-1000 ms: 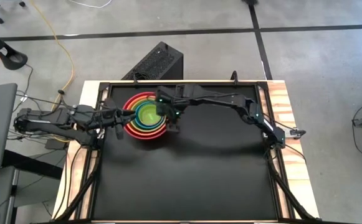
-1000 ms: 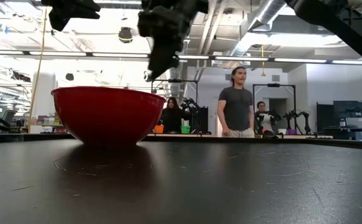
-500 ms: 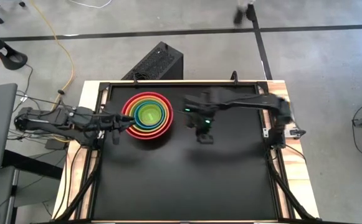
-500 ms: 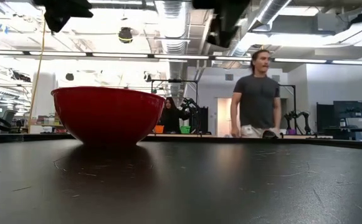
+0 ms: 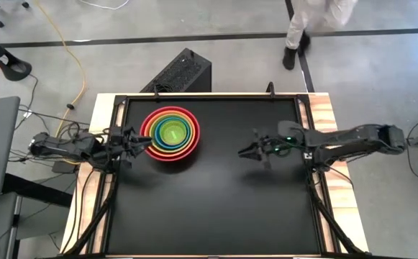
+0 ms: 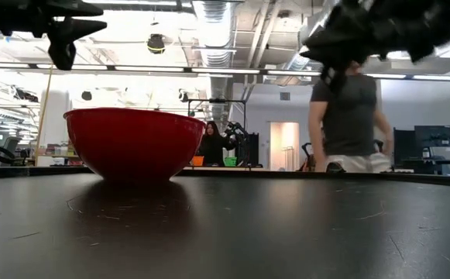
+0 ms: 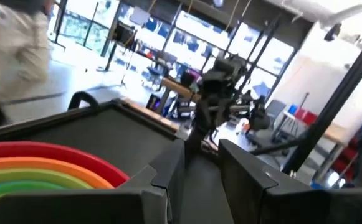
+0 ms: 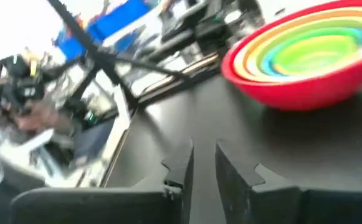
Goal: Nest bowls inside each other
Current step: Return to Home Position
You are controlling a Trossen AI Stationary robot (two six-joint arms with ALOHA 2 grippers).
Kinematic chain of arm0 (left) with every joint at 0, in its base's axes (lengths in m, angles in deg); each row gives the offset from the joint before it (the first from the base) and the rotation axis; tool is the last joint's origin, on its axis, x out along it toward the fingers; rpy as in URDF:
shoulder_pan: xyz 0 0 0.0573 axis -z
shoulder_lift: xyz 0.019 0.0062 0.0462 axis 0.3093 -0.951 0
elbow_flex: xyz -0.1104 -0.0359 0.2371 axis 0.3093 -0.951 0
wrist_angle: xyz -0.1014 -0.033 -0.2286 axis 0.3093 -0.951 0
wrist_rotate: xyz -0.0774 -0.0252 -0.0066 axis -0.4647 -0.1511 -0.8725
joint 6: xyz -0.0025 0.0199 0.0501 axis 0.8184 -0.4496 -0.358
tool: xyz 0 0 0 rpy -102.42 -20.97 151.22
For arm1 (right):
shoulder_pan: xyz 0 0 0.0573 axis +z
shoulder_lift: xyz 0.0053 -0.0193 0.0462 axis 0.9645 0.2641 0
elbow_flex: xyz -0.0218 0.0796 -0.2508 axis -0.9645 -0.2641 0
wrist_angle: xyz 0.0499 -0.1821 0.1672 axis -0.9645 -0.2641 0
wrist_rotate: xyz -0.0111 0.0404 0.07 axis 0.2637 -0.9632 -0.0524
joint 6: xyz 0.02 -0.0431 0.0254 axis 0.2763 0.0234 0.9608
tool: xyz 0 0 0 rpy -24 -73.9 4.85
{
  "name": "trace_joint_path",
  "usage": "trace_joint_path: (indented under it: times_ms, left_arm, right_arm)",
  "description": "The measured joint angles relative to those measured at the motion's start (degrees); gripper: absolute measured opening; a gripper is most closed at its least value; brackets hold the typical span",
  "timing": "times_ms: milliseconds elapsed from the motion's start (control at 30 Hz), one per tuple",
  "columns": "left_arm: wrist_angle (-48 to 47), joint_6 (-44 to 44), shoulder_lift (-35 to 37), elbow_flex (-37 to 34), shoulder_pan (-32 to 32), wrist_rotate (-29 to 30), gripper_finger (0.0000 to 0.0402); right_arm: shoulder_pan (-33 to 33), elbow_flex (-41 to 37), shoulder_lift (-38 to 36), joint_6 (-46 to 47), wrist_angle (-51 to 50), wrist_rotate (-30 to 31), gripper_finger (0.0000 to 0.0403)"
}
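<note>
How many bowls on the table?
6, all nested together near the left arm: glossy red plastic bowl outermost, four coloured bowls ringed inside, small bright green bowl at centre. Tight rims; one may be hidden.

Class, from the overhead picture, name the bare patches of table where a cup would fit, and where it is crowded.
Bare: the wide stretch of table from the nested bowls to the opposite edge, and the strip between the bowls and the right gripper. Crowded: the bowls' corner, where the left gripper sits close beside them.
</note>
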Motion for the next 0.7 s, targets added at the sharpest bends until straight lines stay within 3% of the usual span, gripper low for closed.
trace_joint_path:
  times_ms: [167,367,600,700]
  left_arm:
    - [-1.09,0.34,8.79,-3.65,0.00,0.29,0.0086]
    - [1.11,4.27,7.56,-7.16,-0.04,-0.05,0.0086]
    - [5.75,7.06,8.06,-12.87,-0.07,-0.11,0.0086]
    - [4.40,8.35,8.10,-13.78,-0.11,1.18,0.0086]
  right_arm:
    - [-6.14,-10.71,-8.74,3.65,5.21,0.00,0.0065]
    - [-12.05,-16.15,-17.17,3.91,5.60,-1.68,0.0050]
    - [-17.35,-17.50,-23.67,3.02,4.82,-15.98,0.0036]
    - [-19.69,-19.69,-25.52,2.98,5.04,-19.09,0.0028]
